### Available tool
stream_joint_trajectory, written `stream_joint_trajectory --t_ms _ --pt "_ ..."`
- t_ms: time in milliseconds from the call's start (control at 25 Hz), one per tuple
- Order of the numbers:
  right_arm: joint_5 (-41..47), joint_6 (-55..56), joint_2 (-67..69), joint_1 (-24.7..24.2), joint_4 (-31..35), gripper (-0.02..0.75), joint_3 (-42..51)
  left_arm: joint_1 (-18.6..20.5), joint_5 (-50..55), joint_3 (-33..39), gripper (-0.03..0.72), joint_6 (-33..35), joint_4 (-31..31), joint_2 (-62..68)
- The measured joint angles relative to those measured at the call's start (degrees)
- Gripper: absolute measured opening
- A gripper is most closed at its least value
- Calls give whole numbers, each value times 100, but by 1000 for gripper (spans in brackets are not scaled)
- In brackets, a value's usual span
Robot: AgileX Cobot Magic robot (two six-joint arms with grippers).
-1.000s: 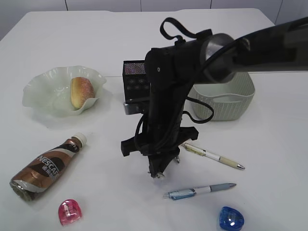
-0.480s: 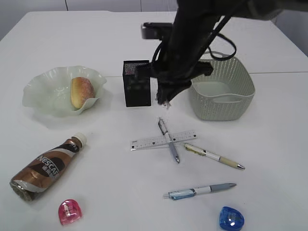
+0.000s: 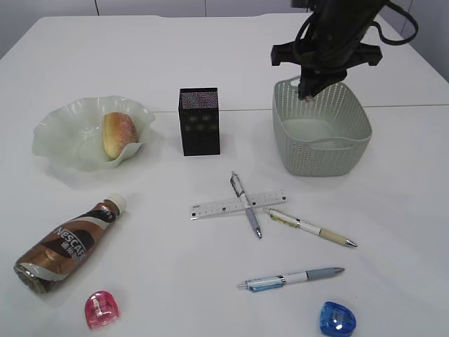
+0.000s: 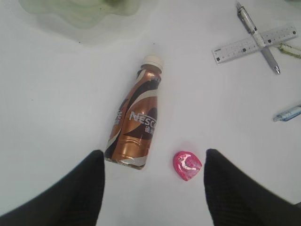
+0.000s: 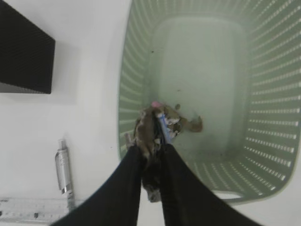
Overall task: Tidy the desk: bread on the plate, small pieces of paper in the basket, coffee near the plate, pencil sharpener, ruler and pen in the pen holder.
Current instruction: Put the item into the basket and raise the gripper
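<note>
My right gripper (image 3: 306,90) is shut on a crumpled piece of paper (image 5: 155,129) and holds it over the left part of the pale green basket (image 3: 351,151), seen from above in the right wrist view (image 5: 263,94). My left gripper (image 4: 153,181) is open and empty above the table, over the coffee bottle (image 4: 136,127) and a pink pencil sharpener (image 4: 187,165). Bread (image 3: 118,133) lies on the plate (image 3: 63,137). The black pen holder (image 3: 199,121) stands mid-table. A ruler (image 3: 217,206), three pens (image 3: 245,203) (image 3: 312,227) (image 3: 291,278) and a blue sharpener (image 3: 337,317) lie in front.
The coffee bottle (image 3: 66,243) lies on its side at the front left, the pink sharpener (image 3: 102,309) by the front edge. One pen lies across the ruler. The pen holder corner shows in the right wrist view (image 5: 23,56).
My right arm has risen from the table by the ruler and swung back and right, carrying the paper over the basket. The ruler and crossed pen are uncovered.
</note>
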Motion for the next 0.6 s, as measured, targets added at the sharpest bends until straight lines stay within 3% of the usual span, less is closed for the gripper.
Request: stream_joint_trajectory --t_ms 160,440,600 --pt "-79 237 222 -24 -419 146 -11 0 0 0 486 0 -36 0" --pt "-93 559 401 -24 -685 485 -33 0 0 0 486 0 -62 0" --pt "79 527 401 -24 -680 535 -33 0 0 0 486 0 -62 0"
